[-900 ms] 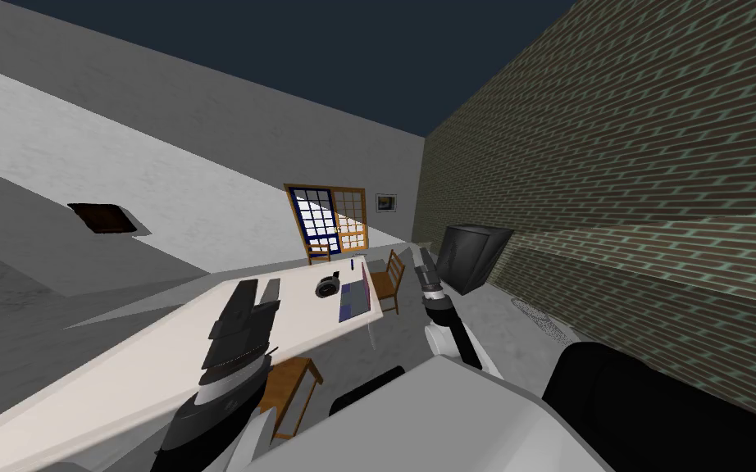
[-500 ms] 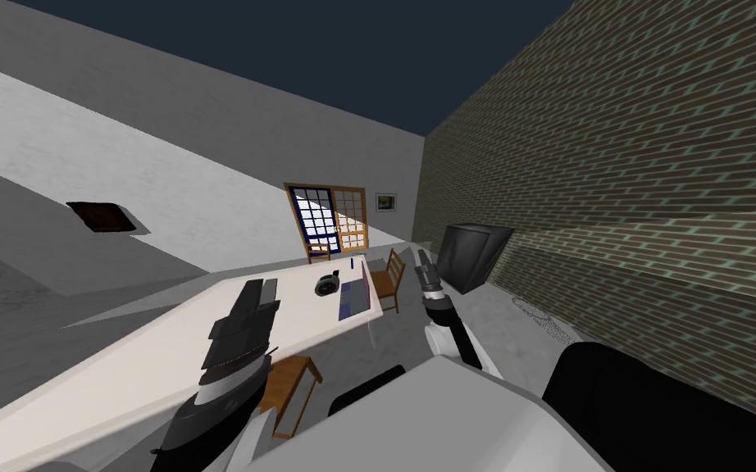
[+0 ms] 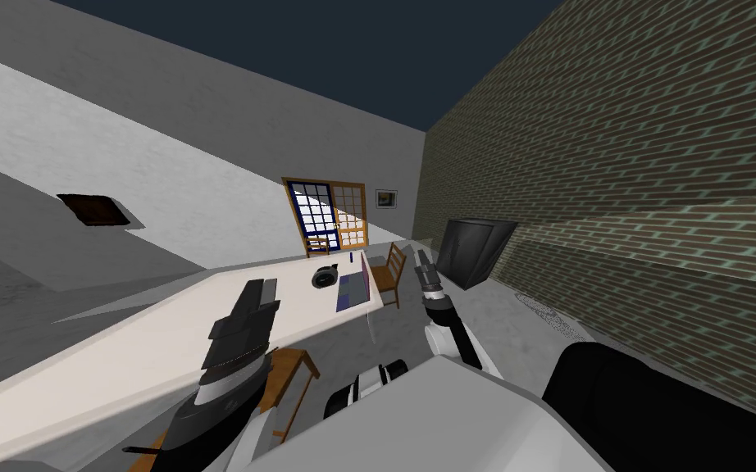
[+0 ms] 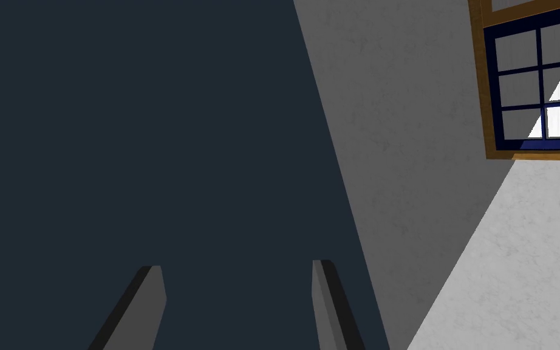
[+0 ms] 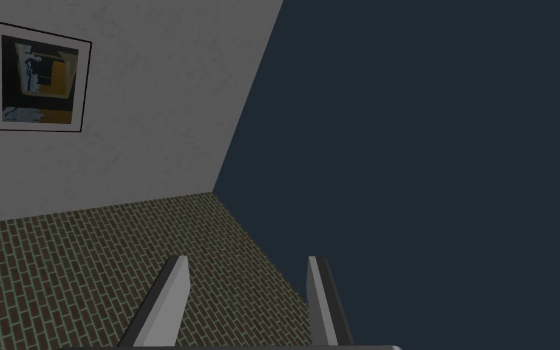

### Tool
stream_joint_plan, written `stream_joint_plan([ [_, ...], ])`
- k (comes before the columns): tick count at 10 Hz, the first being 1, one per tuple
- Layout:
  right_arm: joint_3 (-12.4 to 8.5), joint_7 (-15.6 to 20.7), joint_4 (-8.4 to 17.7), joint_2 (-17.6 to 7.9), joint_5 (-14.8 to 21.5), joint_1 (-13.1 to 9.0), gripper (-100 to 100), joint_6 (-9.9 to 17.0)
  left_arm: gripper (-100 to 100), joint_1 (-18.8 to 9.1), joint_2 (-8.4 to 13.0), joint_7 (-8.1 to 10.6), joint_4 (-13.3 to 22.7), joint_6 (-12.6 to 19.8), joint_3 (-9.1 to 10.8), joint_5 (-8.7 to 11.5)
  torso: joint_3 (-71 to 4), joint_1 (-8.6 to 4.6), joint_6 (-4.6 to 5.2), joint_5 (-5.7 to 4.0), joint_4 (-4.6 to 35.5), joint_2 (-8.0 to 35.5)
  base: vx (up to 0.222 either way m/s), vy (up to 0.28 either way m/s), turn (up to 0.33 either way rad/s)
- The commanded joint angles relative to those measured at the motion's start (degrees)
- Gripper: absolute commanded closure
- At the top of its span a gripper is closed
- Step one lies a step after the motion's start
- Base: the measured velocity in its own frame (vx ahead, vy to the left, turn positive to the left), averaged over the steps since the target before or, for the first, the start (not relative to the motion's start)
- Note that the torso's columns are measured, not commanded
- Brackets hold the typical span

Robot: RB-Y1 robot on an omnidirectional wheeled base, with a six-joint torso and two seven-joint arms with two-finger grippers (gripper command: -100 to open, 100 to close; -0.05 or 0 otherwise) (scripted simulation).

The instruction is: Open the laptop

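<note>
The laptop (image 3: 352, 290) is a flat blue-purple slab near the far end of the long white table (image 3: 163, 344); I cannot tell how its lid stands. My left gripper (image 3: 257, 297) is raised over the table's middle, well short of the laptop. Its fingers (image 4: 151, 298) stand apart, open with nothing between them. My right gripper (image 3: 423, 264) is up beyond the table's end, to the right of the laptop. In the right wrist view that gripper (image 5: 247, 273) is also open and holds nothing.
A dark round object (image 3: 325, 277) lies just left of the laptop. Wooden chairs stand at the table's end (image 3: 390, 272), at its near side (image 3: 290, 377) and by the window (image 3: 319, 244). A dark cabinet (image 3: 475, 250) stands against the brick wall.
The whole head view has shifted a little, so I have moved slightly. My left gripper's fingers stand closer together than a second ago.
</note>
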Motion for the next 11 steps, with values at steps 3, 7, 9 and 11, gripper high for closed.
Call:
stream_joint_plan([
  [3,0.0,0.0,0.0,0.0,0.0,0.0,0,0.0,-100,-0.6,3.5,-0.24,1.7,3.3,0.20,-0.4,-13.6,-0.21,0.00,-0.06,6.7,6.6,0.034,-0.078,-0.009],
  [7,0.0,0.0,0.0,0.0,0.0,0.0,0,0.0,-100,-1.3,4.7,-0.51,3.6,7.2,0.44,-0.9,-13.8,0.11,0.00,0.04,6.9,6.9,0.032,-0.090,-0.008],
  [9,0.0,0.0,0.0,0.0,0.0,0.0,0,0.0,-100,-1.6,4.8,-0.66,4.6,9.3,0.56,-1.2,-13.8,-0.04,0.00,-0.01,6.9,6.9,0.023,-0.096,-0.006],
  [11,0.0,0.0,0.0,0.0,0.0,0.0,0,0.0,-100,-2.2,4.6,-0.86,6.1,12.2,0.74,-1.6,-13.9,0.00,0.00,0.00,6.9,6.9,0.044,-0.102,-0.013],
])
